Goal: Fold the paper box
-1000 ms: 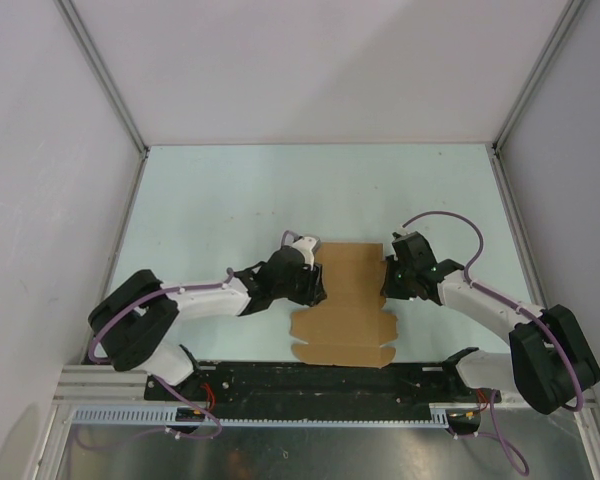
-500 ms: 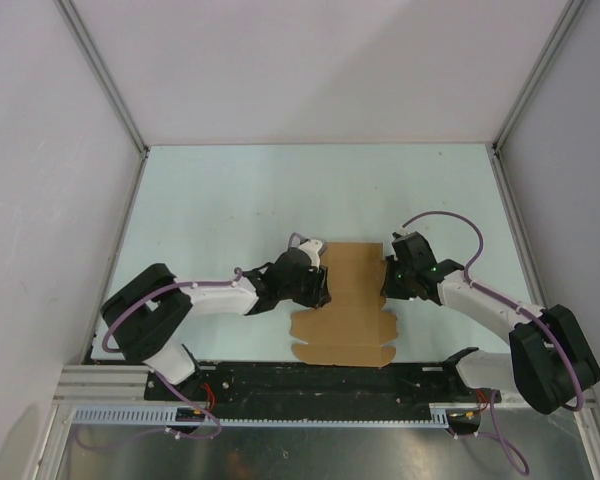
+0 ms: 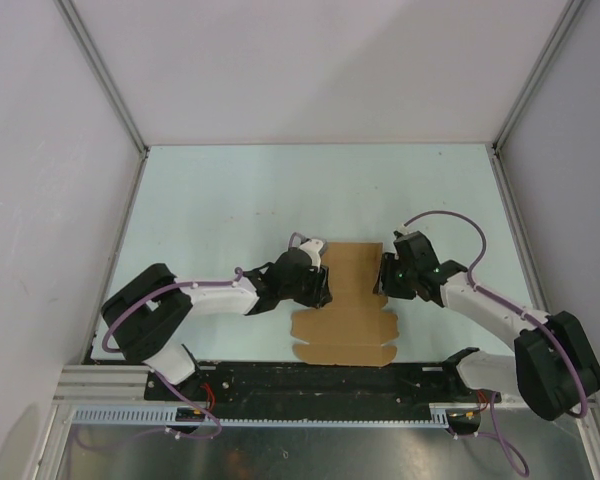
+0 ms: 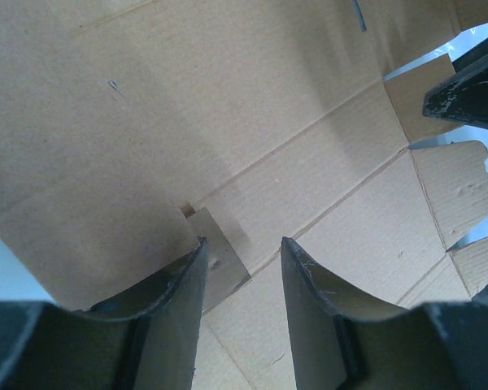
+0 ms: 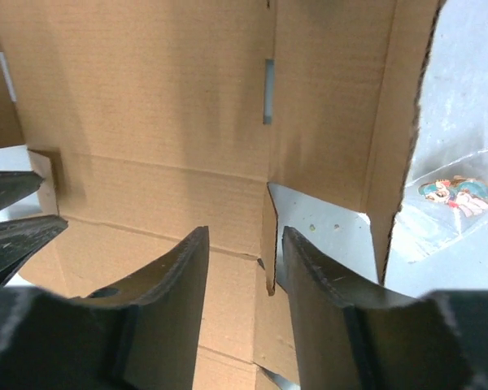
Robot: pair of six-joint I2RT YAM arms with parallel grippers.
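The paper box (image 3: pixel 350 300) lies as a flat brown die-cut sheet on the pale table between my two arms. My left gripper (image 3: pixel 320 290) is at its left edge. In the left wrist view this gripper (image 4: pixel 242 241) is open over the cardboard (image 4: pixel 228 122), with a small tab beside its left finger. My right gripper (image 3: pixel 383 283) is at the sheet's right edge. In the right wrist view it (image 5: pixel 245 230) is open too. A raised flap edge (image 5: pixel 269 244) stands between its fingers, near the right one, with a gap on each side. The creased panels (image 5: pixel 146 106) fill much of that view.
A small clear plastic scrap with a coloured print (image 5: pixel 459 195) lies on the table to the right of the sheet. White walls enclose the table on three sides. A black rail (image 3: pixel 280 380) runs along the near edge at the arm bases.
My right gripper has opened and let go of the flap at the sheet's right edge. The left arm drew its elbow in a little; its gripper stays at the left edge.
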